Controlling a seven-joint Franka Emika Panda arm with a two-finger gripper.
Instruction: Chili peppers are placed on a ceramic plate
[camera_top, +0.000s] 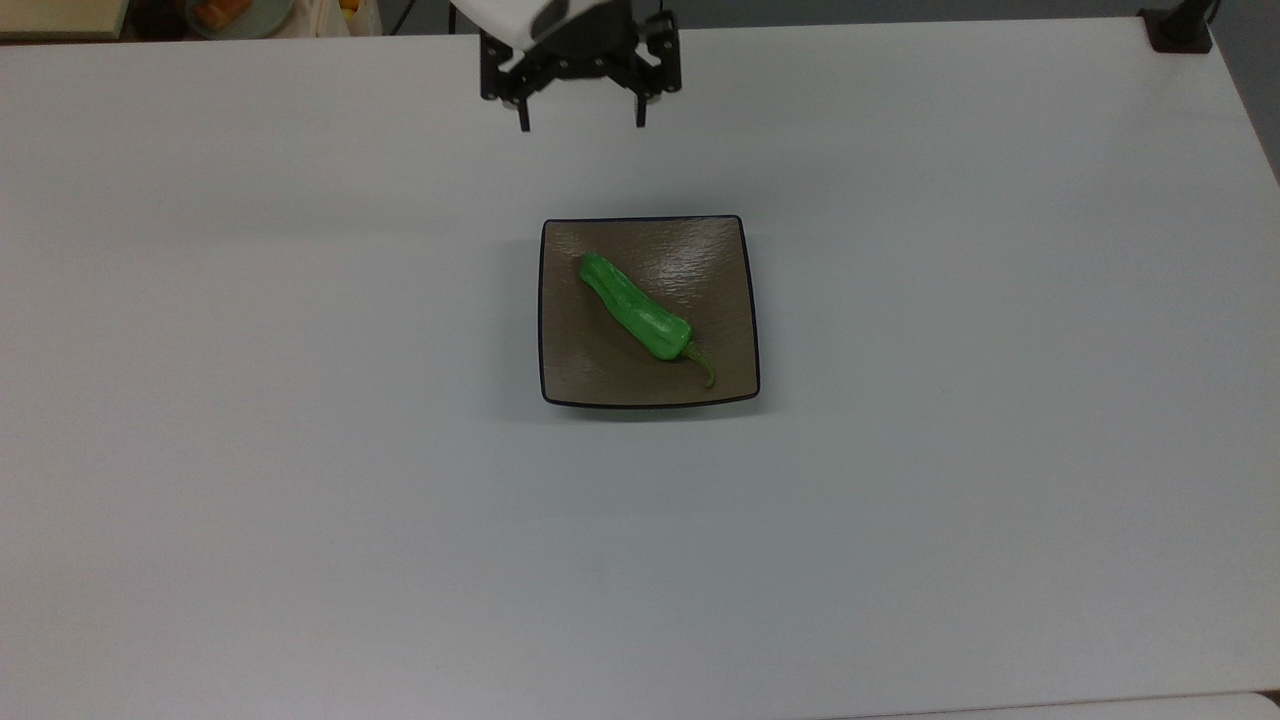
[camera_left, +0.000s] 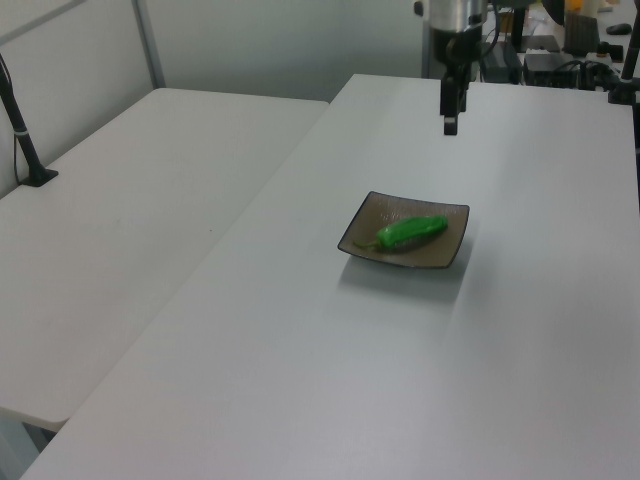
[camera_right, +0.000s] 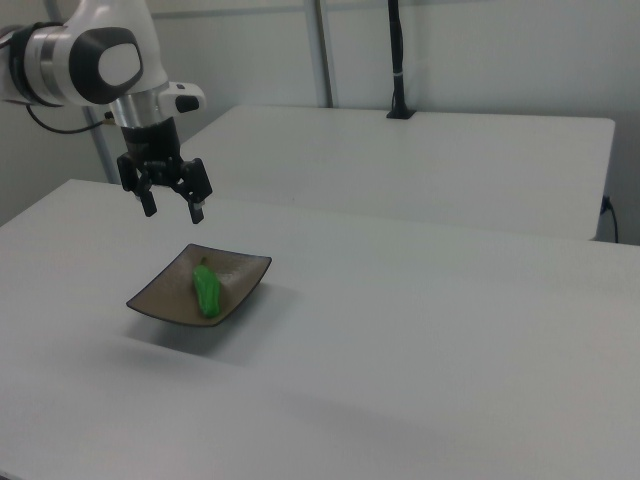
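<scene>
Looking at the top view, you see the gripper (camera_top: 581, 118) open, hanging well above the plate's (camera_top: 570, 380) top edge; the pepper (camera_top: 635, 309) lies inside.

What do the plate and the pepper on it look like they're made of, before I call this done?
The ceramic plate looks like glazed ceramic: a glossy brown surface with a bright sheen patch and a thin dark rim. The chili pepper is bright green, glossy and wrinkled, with an olive stem; real or plastic replica, the look leaves it open. The end effector hangs open, apart from both.
</scene>
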